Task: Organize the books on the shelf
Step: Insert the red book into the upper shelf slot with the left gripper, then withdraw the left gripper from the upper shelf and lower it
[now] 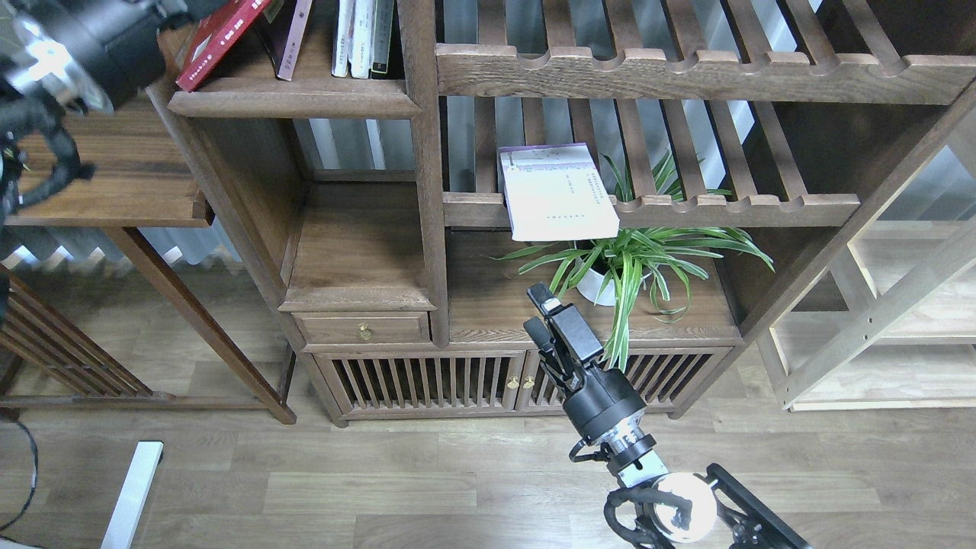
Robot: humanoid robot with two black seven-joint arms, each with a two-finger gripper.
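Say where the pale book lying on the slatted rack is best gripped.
Grip the pale book by its front edge, coming from the front and below. That edge hangs past the slatted rack rail, so one finger fits under it, the other on the cover.

Books (358, 38) upright on the shelf (293, 97) upper left — another book (557, 191) on the slatted rack (648, 207), right.

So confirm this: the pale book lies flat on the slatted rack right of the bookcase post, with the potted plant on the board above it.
Not quite. In the head view the potted plant stands on the board below the pale book, not above it. The book does lie on the slatted rack.
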